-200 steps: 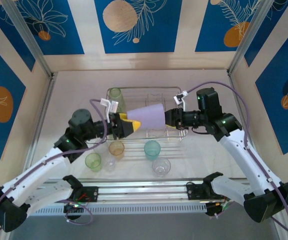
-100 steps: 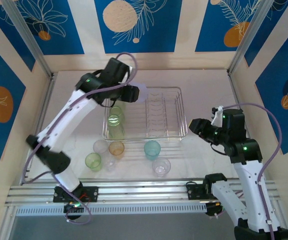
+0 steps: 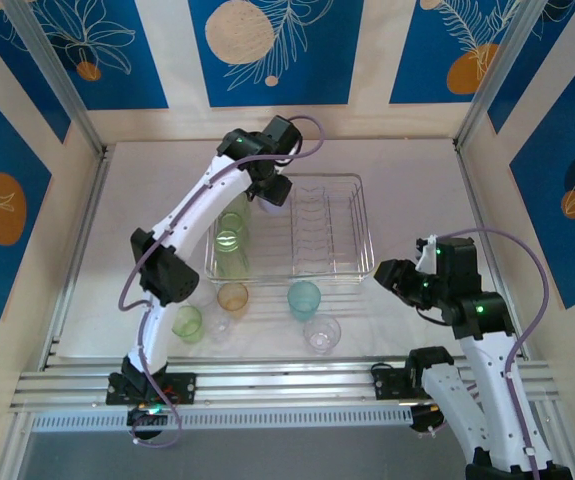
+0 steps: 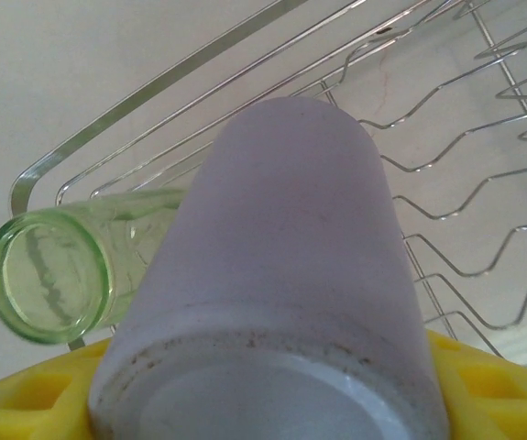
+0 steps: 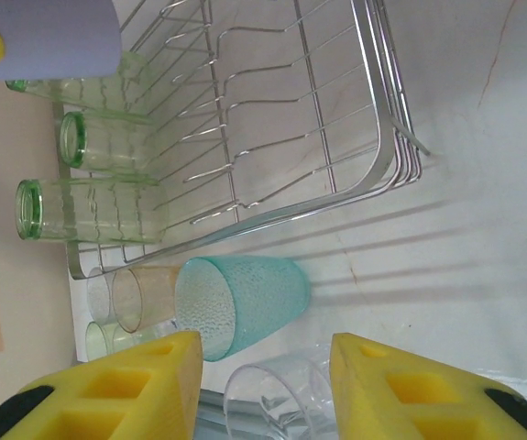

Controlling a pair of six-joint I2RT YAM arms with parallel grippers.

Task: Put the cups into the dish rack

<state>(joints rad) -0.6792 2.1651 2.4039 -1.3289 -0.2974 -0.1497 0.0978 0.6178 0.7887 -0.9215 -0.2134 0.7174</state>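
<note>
Loading step. The left hand [image 3: 273,192], clamped on the lilac cup [image 4: 281,257], holds it over the far left corner of the dish rack [image 3: 365,235], beside the green cups [image 3: 232,240]. The right hand [image 5: 265,362] hangs empty, jaws apart. Next, probably: lower and release.

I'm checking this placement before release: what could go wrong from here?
The lilac cup, held by the left gripper over the dish rack, is close beside an upside-down green cup; lowering it might knock that cup.
Released on the wires, it could roll.
The open right gripper faces the teal cup and a clear cup standing close together; closing may nudge one.
</note>
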